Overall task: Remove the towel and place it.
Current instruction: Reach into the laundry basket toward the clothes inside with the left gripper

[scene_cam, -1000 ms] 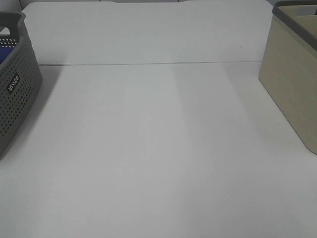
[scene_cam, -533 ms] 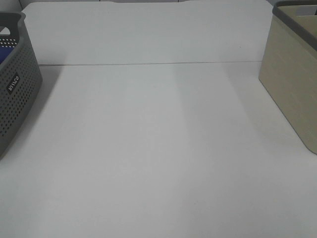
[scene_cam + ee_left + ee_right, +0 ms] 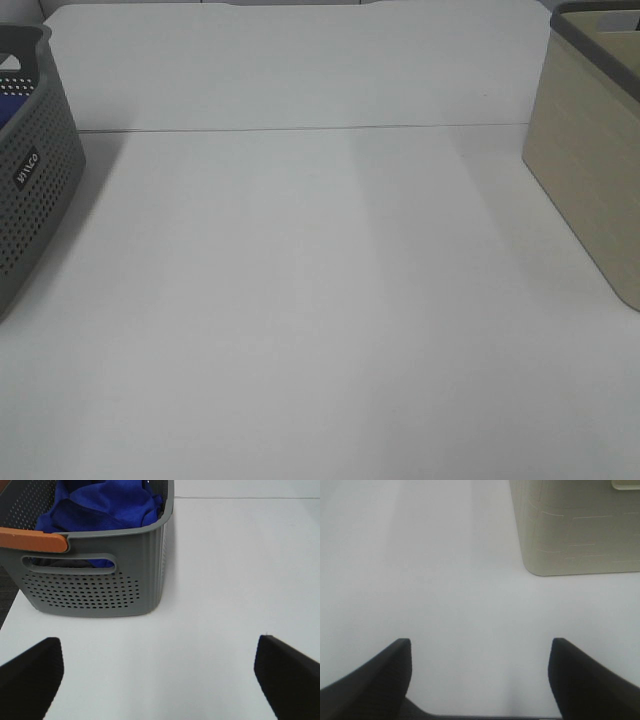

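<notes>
The towel point(image 3: 100, 502) lies bunched inside the grey perforated basket point(image 3: 95, 587), its blue folds heaped near the rim and showing through the handle slot. Well apart from the grey basket, across the white tabletop point(image 3: 300, 300), stands a beige basket point(image 3: 590, 180) whose inside cannot be seen. The left gripper point(image 3: 157, 647) hangs over the tabletop just short of the grey basket, spread wide and holding nothing; the right gripper point(image 3: 480, 645), far from the grey basket and near the beige one, is spread apart and empty too.
</notes>
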Robot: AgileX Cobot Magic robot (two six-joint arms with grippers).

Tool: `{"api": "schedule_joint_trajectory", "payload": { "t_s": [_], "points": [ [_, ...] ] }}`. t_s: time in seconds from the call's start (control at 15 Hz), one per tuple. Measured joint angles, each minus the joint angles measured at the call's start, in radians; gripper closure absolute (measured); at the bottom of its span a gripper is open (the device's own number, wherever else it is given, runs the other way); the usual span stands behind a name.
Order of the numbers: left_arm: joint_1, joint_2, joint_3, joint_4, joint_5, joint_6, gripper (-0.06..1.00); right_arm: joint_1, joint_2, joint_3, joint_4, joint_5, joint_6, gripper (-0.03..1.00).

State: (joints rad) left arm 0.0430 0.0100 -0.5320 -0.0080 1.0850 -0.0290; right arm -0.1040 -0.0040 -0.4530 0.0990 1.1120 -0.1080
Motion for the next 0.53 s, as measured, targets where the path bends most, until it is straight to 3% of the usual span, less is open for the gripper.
{"api": "schedule_joint_trajectory", "payload": {
  "t_s": [0.2,0.53],
  "points": [
    [0.0,0.153,-0.119,-0.011,0.011,0.0,-0.02,0.0,0.0,0.0,0.0,0.0,0.0,0.22],
    [0.0,0.551,-0.419,-0.013,0.127,0.113,-0.02,0.0,0.0,0.0,0.0,0.0,0.0,0.22]
  ]
}}
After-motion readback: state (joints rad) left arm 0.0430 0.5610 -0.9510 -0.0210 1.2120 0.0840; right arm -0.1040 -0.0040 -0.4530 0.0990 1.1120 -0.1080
